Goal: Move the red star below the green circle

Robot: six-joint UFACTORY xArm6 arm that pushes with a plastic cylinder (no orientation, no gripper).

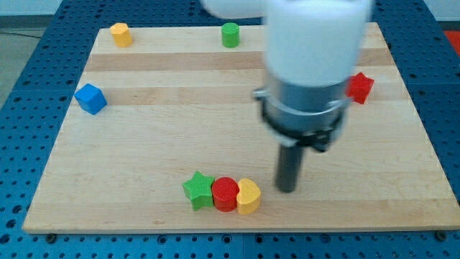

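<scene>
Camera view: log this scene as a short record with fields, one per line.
tip: my tip on the board, just right of the yellow heart
bottom row: green star, red circle, yellow heart, touching
red star: view's right, partly behind the arm
green circle: view's top
others: yellow block, blue cube

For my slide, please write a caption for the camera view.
My tip is right of the yellow heart, far from the red star and green circle.
</scene>
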